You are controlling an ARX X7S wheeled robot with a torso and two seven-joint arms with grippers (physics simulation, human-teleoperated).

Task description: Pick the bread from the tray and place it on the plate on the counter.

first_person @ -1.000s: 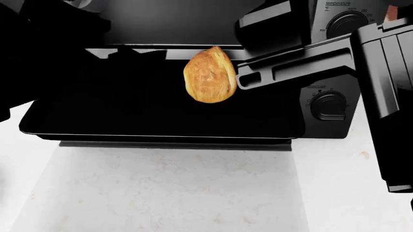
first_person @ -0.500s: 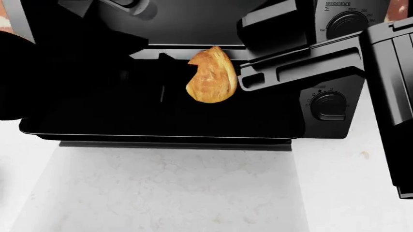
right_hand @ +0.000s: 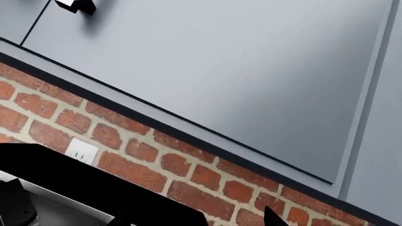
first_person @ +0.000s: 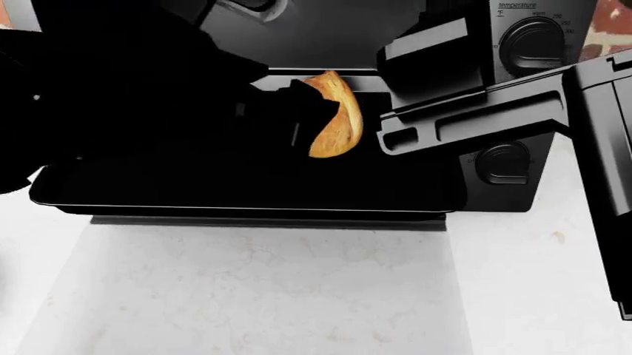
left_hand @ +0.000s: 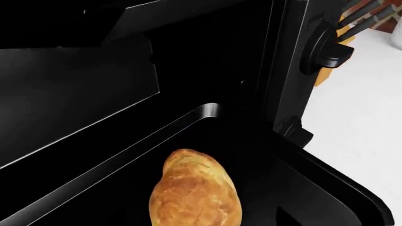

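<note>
The bread, a golden-brown roll, lies on the black tray, which is pulled out of a toaster oven. In the left wrist view the bread fills the near centre of the tray. My left gripper reaches in from the left, and its black fingers cover the bread's left side. It looks open around the roll, but black on black hides much of it. My right gripper is raised and empty, facing a brick wall. The plate is out of view.
The toaster oven's control panel with knobs stands right of the tray. My right arm crosses in front of it. The white counter lies in front of the tray. A knife block stands beyond the oven.
My left arm has moved right over the tray and now covers the bread's left half. The bread stays in place. The right arm has shifted slightly right.
</note>
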